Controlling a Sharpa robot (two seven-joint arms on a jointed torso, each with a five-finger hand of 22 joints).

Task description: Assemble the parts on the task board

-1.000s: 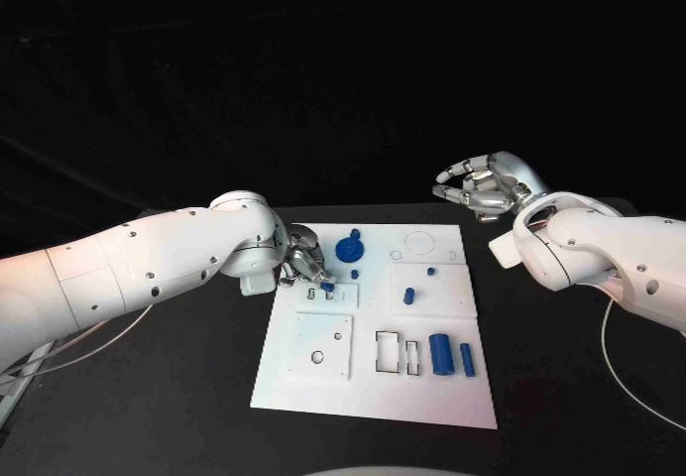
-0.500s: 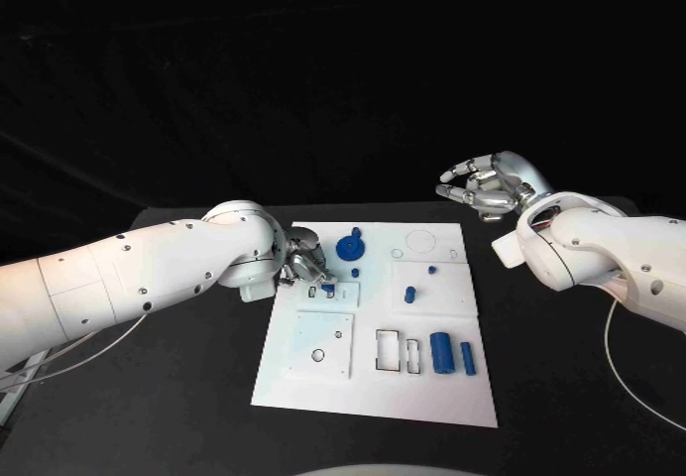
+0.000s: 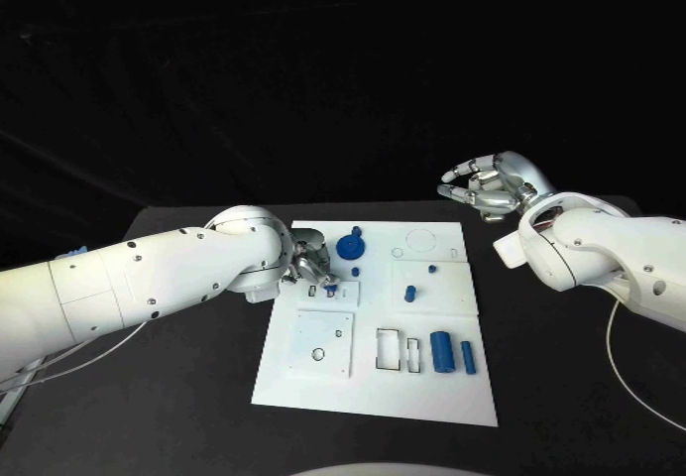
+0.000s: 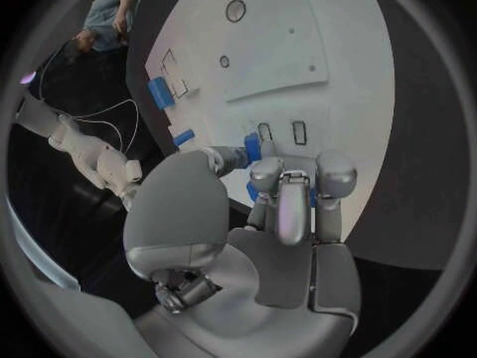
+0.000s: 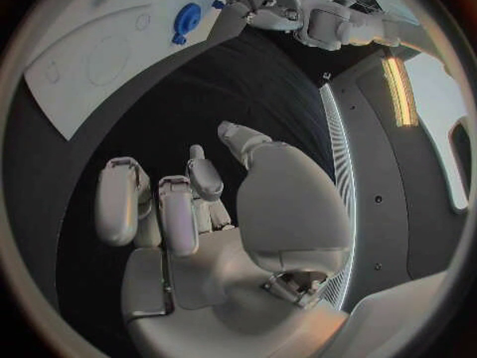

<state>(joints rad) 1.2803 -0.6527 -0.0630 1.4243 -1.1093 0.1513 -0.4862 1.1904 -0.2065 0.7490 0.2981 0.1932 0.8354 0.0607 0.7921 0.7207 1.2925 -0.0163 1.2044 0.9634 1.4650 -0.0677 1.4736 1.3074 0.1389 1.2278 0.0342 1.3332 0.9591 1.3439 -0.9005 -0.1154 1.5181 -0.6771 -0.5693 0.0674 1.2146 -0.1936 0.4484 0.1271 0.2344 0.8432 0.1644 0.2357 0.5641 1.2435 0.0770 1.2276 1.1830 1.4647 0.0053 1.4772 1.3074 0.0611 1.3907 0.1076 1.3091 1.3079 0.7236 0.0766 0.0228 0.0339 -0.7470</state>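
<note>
White task board (image 3: 375,382), blue parts (image 3: 442,352) apparently scattered across.

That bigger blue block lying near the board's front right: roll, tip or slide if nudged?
The bigger blue block lies flat with a long footprint, so tipping seems unlikely. Its ends look rounded; it may roll sideways toward the slimmer blue piece beside it. The task board looks smooth, so sliding is likely.

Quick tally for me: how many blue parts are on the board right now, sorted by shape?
Round disc part: 1
Small peg-like parts: 3
Lying blocks: 2
Small part at the left hand, fingertips on it: 1
Total: 7 blue parts
</note>
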